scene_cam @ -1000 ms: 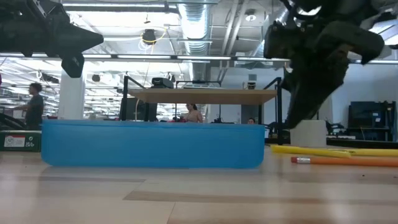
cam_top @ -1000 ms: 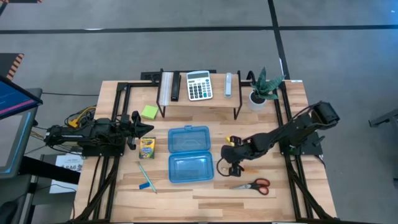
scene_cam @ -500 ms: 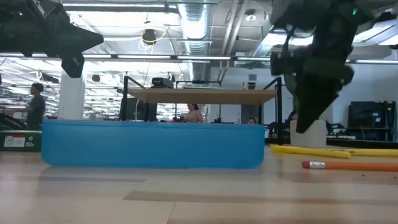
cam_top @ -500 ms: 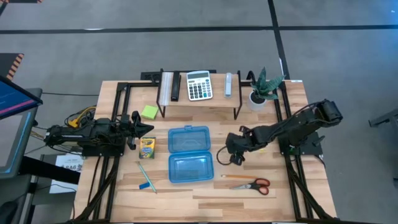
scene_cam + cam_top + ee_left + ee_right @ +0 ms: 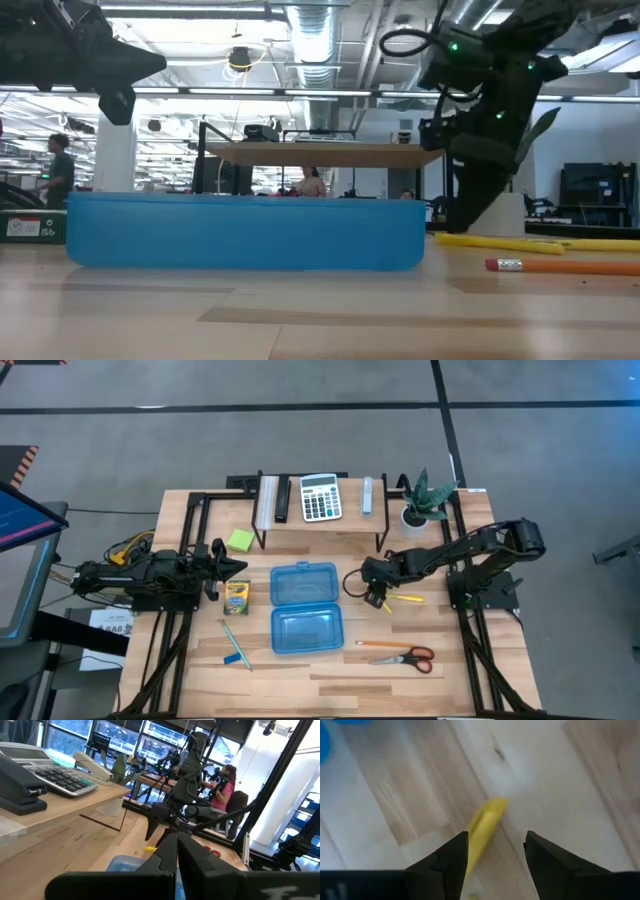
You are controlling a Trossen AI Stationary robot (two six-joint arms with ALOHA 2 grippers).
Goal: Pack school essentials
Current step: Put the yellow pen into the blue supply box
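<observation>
Scissors [image 5: 408, 657] and orange pencil [image 5: 377, 644] are seen at near right of counter [image 5: 470, 670], pen [image 5: 232, 641] near left. Blue case [image 5: 306, 608] lies open mid-counter. Right tool [image 5: 377, 596] is held wide, empty, over yellow pencil [image 5: 404, 598], just right of case. Crayon box [image 5: 236, 596] sits left of case; left tool [image 5: 238, 567] is parked there, shut. Sticky pad [image 5: 239, 540] lies farther back.

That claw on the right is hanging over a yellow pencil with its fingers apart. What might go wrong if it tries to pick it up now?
The yellow pencil lies nearer one finger of the right claw than the other, so closing may nudge or roll it rather than grip it. It also lies flat on the table, so the fingertips might scrape the wood or slip over it. The blue case sits close by, so a sideways sweep might bump it.
</observation>
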